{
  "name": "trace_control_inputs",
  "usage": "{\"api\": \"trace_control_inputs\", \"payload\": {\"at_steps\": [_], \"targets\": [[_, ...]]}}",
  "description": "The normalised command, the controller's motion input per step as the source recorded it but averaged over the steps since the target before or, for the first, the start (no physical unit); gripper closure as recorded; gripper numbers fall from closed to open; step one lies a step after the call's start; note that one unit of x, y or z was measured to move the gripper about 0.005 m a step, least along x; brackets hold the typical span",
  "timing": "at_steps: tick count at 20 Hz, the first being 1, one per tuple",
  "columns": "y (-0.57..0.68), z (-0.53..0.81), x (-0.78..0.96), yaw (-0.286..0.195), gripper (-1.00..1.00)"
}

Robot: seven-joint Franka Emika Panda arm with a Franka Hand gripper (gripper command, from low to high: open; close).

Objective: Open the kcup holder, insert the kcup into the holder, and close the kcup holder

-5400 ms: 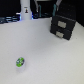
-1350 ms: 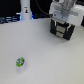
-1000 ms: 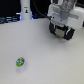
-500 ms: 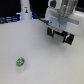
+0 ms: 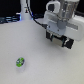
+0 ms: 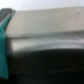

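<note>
On the white table, the black pod holder sits near the far edge, mostly hidden behind the white gripper lowered over its front. Whether the gripper's fingers are apart or together cannot be told. Well away from the holder, toward the exterior view's left, the small green-lidded pod lies alone.

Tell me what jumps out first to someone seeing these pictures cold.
The big white gripper dominates the upper part of the exterior view's right, hanging right at the black kcup holder and hiding most of it. Far off, toward the exterior view's lower left, the kcup lies alone on the white table, its green-and-blue lid the only bright colour.
</note>
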Motion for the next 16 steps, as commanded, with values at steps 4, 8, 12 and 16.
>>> {"api": "trace_control_inputs", "payload": {"at_steps": [4,8,12,16], "targets": [[-0.24,0.22,0.32,-0.1,-1.0],[-0.49,0.33,0.35,-0.151,-1.0],[-0.62,0.26,0.31,-0.178,-1.0],[-0.67,0.17,0.24,-0.2,-1.0]]}}
